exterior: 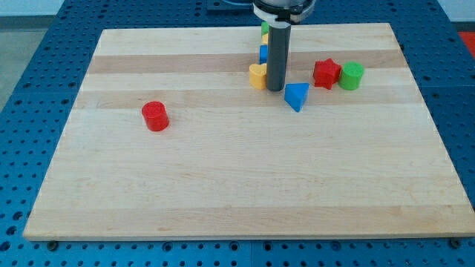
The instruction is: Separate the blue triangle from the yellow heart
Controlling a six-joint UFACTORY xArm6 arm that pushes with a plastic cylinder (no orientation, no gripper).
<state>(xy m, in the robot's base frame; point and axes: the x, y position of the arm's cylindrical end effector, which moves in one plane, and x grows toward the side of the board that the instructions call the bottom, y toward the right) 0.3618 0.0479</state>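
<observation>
my tip (275,89) is down on the desk (223,185), touching the yellow heart (257,76) on its right. no gripper on this rig, nothing grasped. blue triangle (296,96) just right of tip, slightly nearer. red star (326,73) and green block (351,76) touching, further right. red cylinder (156,116) far left. green, yellow, blue bits behind the rod, shapes hidden

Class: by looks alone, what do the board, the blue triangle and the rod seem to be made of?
Board: pale wood, matt, with visible grain and plank strips. Blue triangle: probably plastic or painted wood, with a uniform colour and slight sheen. Rod, ending in my tip: dark, smooth, likely metal or plastic.
</observation>
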